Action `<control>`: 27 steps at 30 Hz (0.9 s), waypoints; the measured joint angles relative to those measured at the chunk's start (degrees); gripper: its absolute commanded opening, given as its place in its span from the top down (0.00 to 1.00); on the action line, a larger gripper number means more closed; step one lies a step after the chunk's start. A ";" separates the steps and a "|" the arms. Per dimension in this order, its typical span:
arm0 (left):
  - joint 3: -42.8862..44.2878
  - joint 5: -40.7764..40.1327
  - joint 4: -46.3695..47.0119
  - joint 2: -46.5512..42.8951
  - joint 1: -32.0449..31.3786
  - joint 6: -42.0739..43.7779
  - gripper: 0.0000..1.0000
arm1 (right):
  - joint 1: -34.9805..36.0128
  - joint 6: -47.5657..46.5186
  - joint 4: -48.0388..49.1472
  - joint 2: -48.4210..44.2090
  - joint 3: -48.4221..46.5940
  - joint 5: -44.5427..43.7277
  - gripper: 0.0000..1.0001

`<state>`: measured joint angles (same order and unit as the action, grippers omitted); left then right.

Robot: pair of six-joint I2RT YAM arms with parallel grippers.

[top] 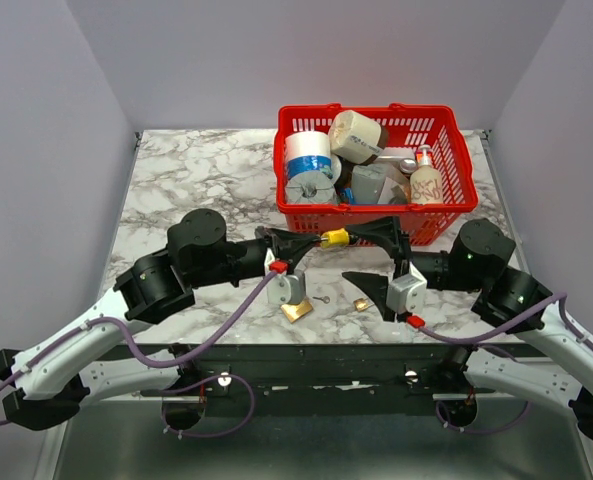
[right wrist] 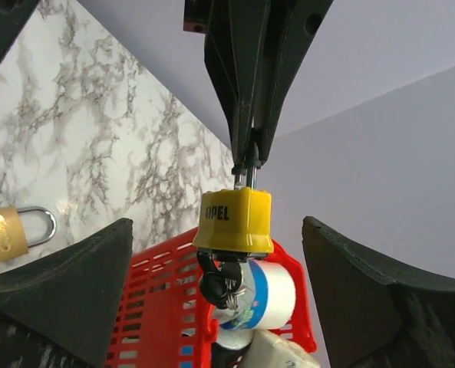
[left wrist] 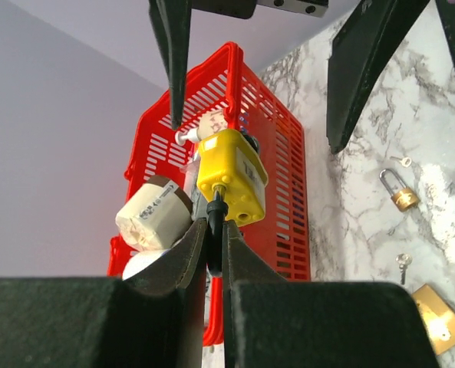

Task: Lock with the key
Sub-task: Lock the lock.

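Left wrist view: the left hand (left wrist: 215,224) pinches the shackle of the yellow padlock, which has the black-headed key (left wrist: 216,207) in its other end and is held aloft just near of the red basket (left wrist: 288,192). Their shared axis points at the right hand (right wrist: 218,230), spread wide around the lock without touching it.

Padlocks: one yellow padlock (top: 336,238) and one brass padlock (top: 360,303) with a visible shackle.
Flat brass block (top: 296,311): one, kind not established.
Small loose keys (left wrist: 401,264): two, counted in the left wrist view.
Black key head (right wrist: 214,285) under the yellow padlock: one seen; whether more hang on its ring cannot be told.
Red basket (top: 446,215): one. Inside it: one white-and-blue tape roll (top: 309,155), one beige roll (top: 356,135), one pump bottle (top: 426,180), and at least two grey pieces (top: 371,183).
Pincers: two, the left pincer (top: 321,240) and the right pincer (top: 349,254).
Marble surface (top: 196,180): one.
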<state>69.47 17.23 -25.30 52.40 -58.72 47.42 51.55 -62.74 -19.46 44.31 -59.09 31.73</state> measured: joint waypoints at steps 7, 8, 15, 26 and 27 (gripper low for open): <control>1.20 3.30 -0.26 -0.87 1.84 -11.26 1.00 | 0.04 16.02 -5.11 5.16 -10.25 -4.24 0.04; 1.29 4.37 0.17 -0.98 2.23 -13.68 1.00 | 0.04 18.29 -5.68 5.99 -12.02 -4.59 0.04; 1.29 9.49 1.99 -1.99 3.17 -24.57 1.00 | 0.04 31.10 -15.56 9.99 -19.12 -4.50 0.02; 1.22 14.34 4.76 -2.71 4.83 -33.18 1.00 | 0.04 39.28 -25.86 15.76 -24.20 -2.86 0.02; 1.20 14.67 4.81 -2.71 4.87 -33.55 1.00 | 0.04 39.32 -26.05 15.63 -24.20 -2.67 0.02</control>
<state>70.67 31.90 -20.49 49.69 -53.84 13.87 51.59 -23.42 -45.52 59.94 -83.29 29.06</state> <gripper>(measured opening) 0.172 0.985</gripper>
